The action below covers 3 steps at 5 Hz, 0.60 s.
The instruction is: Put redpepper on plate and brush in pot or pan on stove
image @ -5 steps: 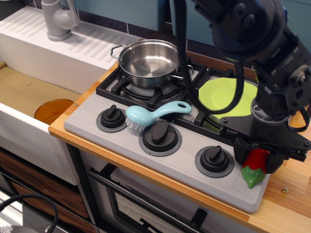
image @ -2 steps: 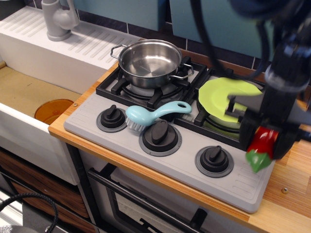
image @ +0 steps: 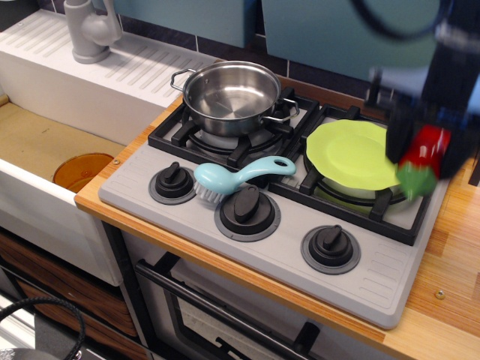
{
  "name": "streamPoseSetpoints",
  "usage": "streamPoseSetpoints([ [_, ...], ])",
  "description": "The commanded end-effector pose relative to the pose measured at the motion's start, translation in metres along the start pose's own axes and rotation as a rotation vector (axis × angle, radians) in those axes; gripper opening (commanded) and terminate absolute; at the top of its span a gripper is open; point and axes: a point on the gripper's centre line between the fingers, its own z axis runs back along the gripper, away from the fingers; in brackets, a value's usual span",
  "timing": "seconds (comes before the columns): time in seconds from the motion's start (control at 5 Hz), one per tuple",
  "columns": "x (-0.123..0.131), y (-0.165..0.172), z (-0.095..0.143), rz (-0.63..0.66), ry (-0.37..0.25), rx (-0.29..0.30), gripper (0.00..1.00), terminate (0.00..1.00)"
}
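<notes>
My gripper (image: 424, 150) is shut on the redpepper (image: 422, 155) and holds it in the air, green stem down, over the right edge of the lime-green plate (image: 351, 154). The image of the arm is blurred by motion. The plate sits on the right burner of the grey stove (image: 262, 217). The light blue brush (image: 236, 177) lies on the stove front between the knobs and the left burner, bristles to the left. The steel pot (image: 231, 94) stands empty on the left burner.
A white sink (image: 52, 142) with a grey tap (image: 90, 30) lies to the left, an orange disc (image: 82, 171) in its basin. Three black knobs (image: 247, 206) line the stove front. Wooden counter (image: 450, 247) runs along the right.
My gripper has lifted the redpepper from the stove's front right corner and carried it up and back to the plate's right edge.
</notes>
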Motion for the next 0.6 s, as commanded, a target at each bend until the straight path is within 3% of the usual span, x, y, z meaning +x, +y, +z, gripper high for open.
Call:
streamPoseSetpoints([
  [0.0,0.045,0.026,-0.008,-0.048,-0.075,-0.016,0.00,0.00],
  [0.4,0.046,0.043,-0.035,-0.059,-0.107,-0.034,0.00,0.00],
])
